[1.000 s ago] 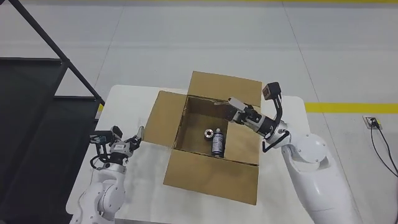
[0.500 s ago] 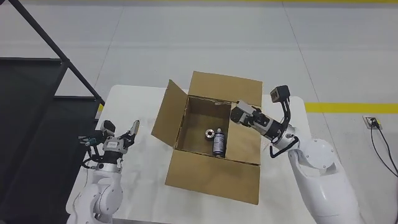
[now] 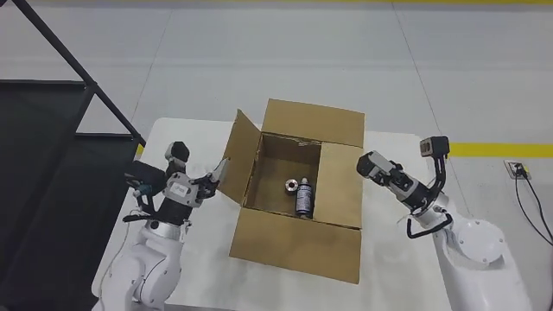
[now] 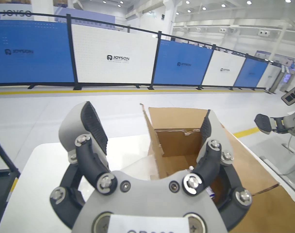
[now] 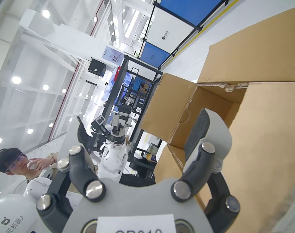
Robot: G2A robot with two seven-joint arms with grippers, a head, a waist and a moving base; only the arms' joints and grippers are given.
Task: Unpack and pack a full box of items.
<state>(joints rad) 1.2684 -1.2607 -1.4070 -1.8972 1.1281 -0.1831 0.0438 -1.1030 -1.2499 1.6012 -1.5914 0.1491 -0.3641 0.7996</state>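
Spanning the near half of the top view, the white round-cornered table (image 3: 212,263) carries a large brown cardboard box (image 3: 298,246) at its middle, open at the top. We see its right flap (image 3: 341,186) folded in flat and its left flap (image 3: 235,151) standing nearly upright. The left gripper (image 4: 149,116) sits at that upright flap with its ribbed black pads (image 4: 94,124) spread wide and holding nothing. From the wrist the flap's edge shows between them, and we cannot tell whether a pad touches the cardboard. The right gripper (image 5: 142,124) hangs at the outer edge of the flat flap, its jaws likewise apart and empty. Down on the box floor lies a dark cylindrical bottle (image 3: 302,199), seemingly on its side, with its long axis running from the far wall toward the near one. Just beside its far end is a small round metal piece (image 3: 290,185). Both things lie between the two grippers and below them. We judge the right arm better placed, since its way in crosses only the flat flap, while the raised flap stands between the left gripper and the bottle. The bottle wears a pale label whose print is too small for us to read. A white sticker (image 4: 149,224) on the left gripper's base is cut off at the edge.
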